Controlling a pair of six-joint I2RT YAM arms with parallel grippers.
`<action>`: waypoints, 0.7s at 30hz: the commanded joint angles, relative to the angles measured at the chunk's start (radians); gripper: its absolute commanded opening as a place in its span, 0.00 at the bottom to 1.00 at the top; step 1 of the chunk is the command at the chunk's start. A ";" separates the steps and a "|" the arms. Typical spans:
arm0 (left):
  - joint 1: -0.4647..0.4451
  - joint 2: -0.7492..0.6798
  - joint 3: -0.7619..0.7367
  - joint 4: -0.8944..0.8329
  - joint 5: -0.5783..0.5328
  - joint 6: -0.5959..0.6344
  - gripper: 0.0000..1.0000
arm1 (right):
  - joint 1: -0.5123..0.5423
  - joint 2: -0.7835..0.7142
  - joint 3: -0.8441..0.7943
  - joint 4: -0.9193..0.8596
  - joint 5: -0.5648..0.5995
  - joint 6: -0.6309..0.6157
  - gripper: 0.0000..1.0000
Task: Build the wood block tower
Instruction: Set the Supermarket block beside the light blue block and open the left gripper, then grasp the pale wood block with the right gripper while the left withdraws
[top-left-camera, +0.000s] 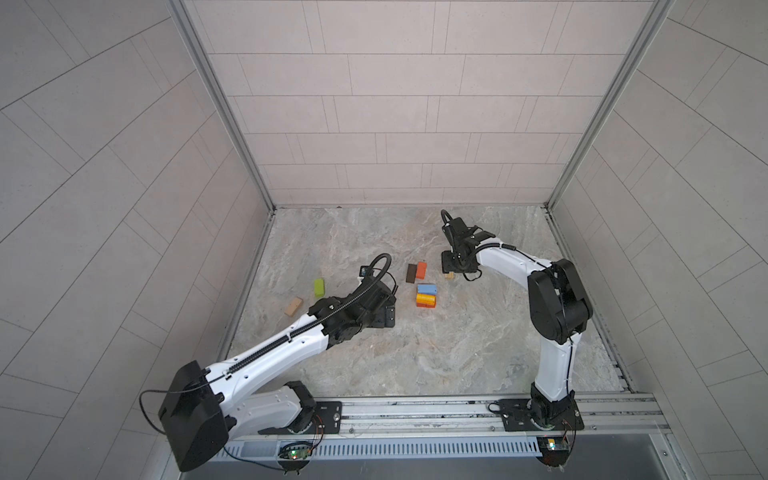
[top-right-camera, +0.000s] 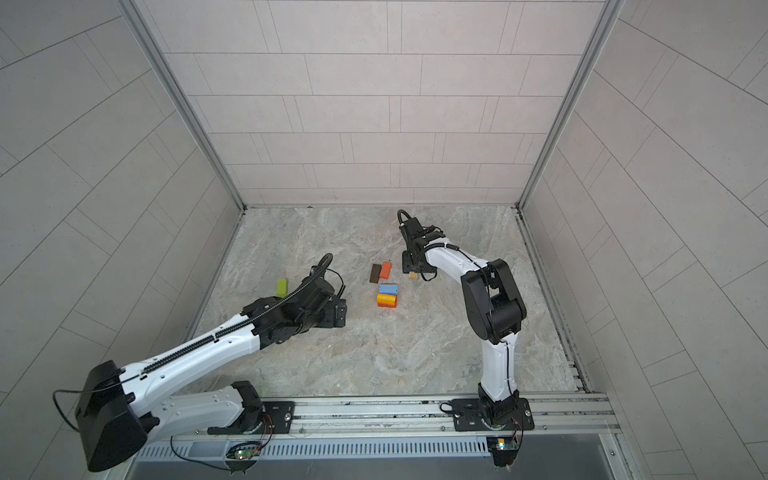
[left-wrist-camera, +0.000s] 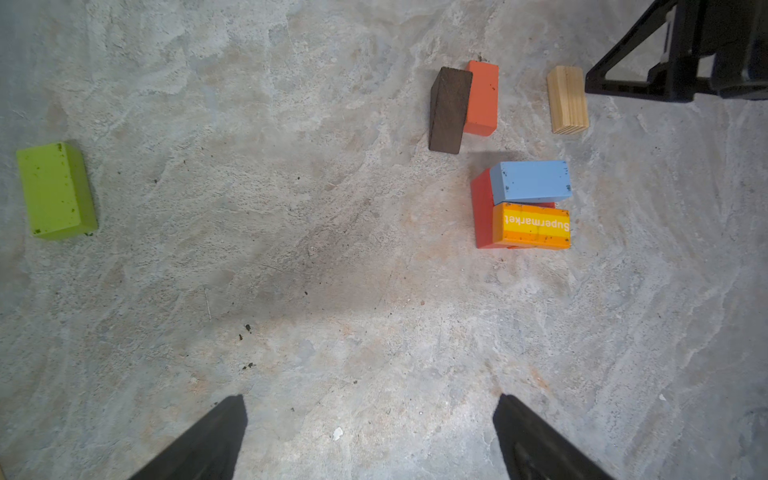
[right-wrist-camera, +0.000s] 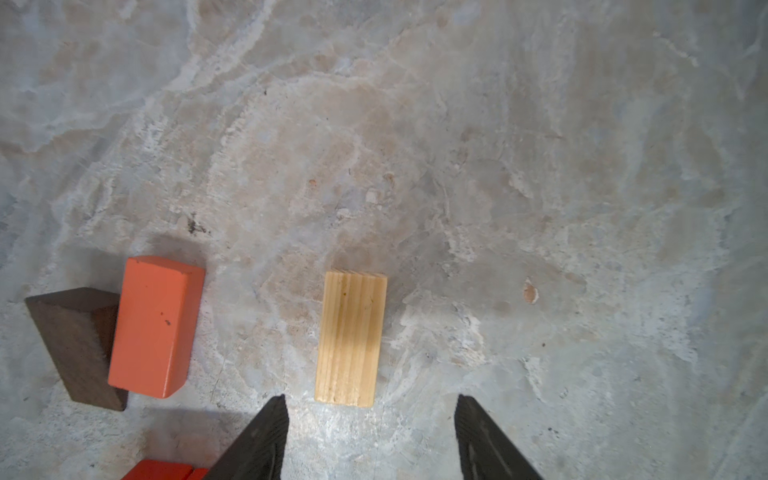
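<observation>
The marble tabletop (top-left-camera: 415, 357) filled the lower frame in both top views. At its centre sat the tower (top-left-camera: 426, 296), only two layers: blue and orange bricks across red ones. The left gripper (left-wrist-camera: 370, 436) hung nearby, jaws spread and empty. The right gripper (right-wrist-camera: 370, 436), jaws apart, straddled nothing yet, the tan block (right-wrist-camera: 351, 337) lying just ahead. Closing off-centre could twist that block or nudge the neighbouring orange-red block (right-wrist-camera: 154, 326).

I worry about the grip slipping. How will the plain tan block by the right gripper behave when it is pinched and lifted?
The tan block is bare, unpainted wood with visible grain, so it probably offers decent friction. It looks solid and stiff, so it should not deform. Lying flat on a broad face, it seems unlikely to roll or tip.
</observation>
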 joint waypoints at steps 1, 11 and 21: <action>0.005 -0.011 -0.058 0.098 0.047 -0.025 1.00 | 0.006 0.035 0.046 -0.060 0.020 0.000 0.63; 0.006 0.043 -0.106 0.191 0.124 -0.022 0.73 | -0.011 0.136 0.140 -0.103 0.004 -0.018 0.56; 0.006 0.106 -0.095 0.206 0.171 -0.018 0.68 | -0.022 0.183 0.167 -0.104 -0.017 -0.024 0.45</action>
